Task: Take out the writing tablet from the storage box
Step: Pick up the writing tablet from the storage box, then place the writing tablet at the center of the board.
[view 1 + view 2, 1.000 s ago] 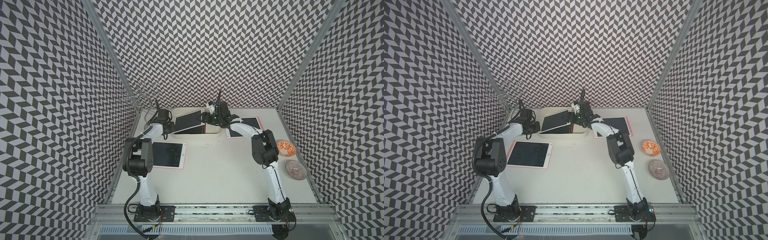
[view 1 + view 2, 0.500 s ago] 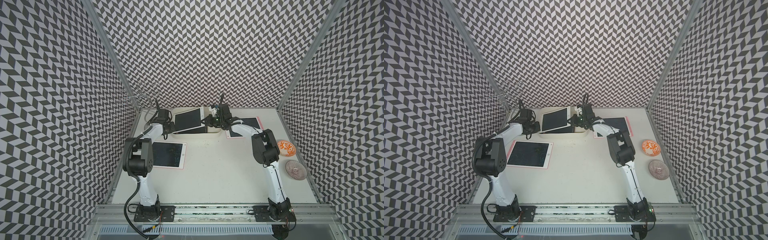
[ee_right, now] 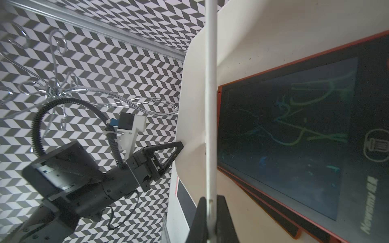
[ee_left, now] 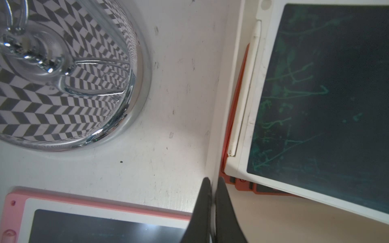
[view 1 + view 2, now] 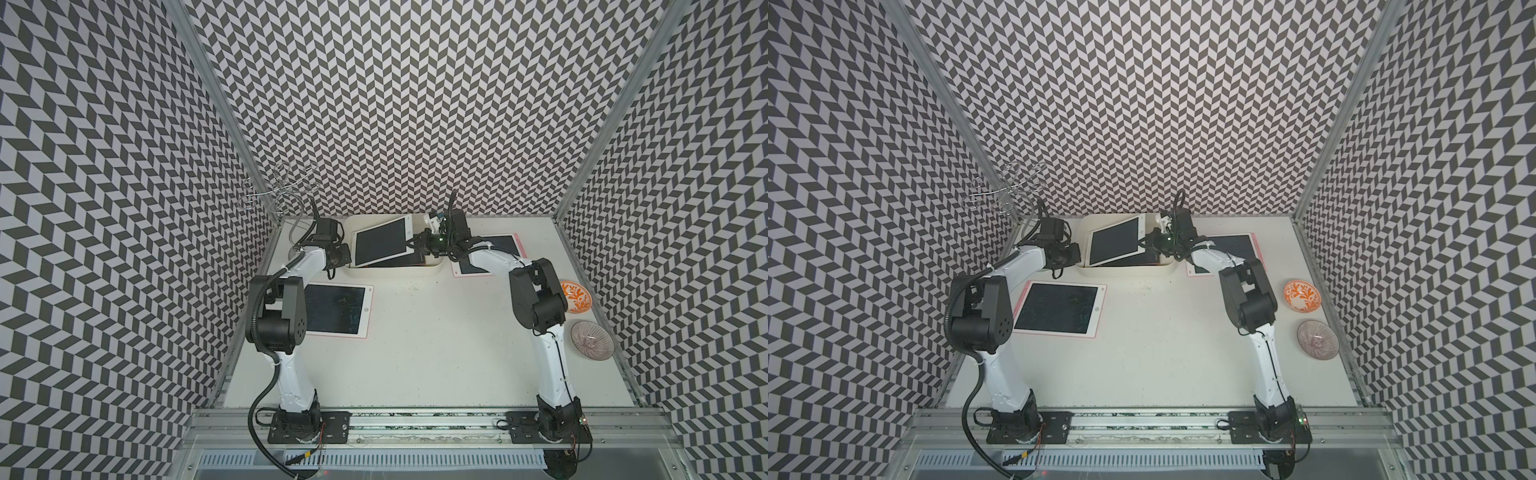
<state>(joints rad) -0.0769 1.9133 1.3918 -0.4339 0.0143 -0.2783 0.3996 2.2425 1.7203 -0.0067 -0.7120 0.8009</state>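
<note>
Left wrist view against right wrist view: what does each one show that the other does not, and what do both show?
Only the left wrist view shows the chrome base of the stand and the dark screen of the white tablet. Only the right wrist view shows the right gripper shut on the white tablet's edge, and the bin icon on the orange tablet. Both show the pink tablet flat on the table, the storage box, the white tablet, the orange tablet, and the left gripper shut on the box wall.

Orange tablets mostly hidden, perhaps stacked.
</note>
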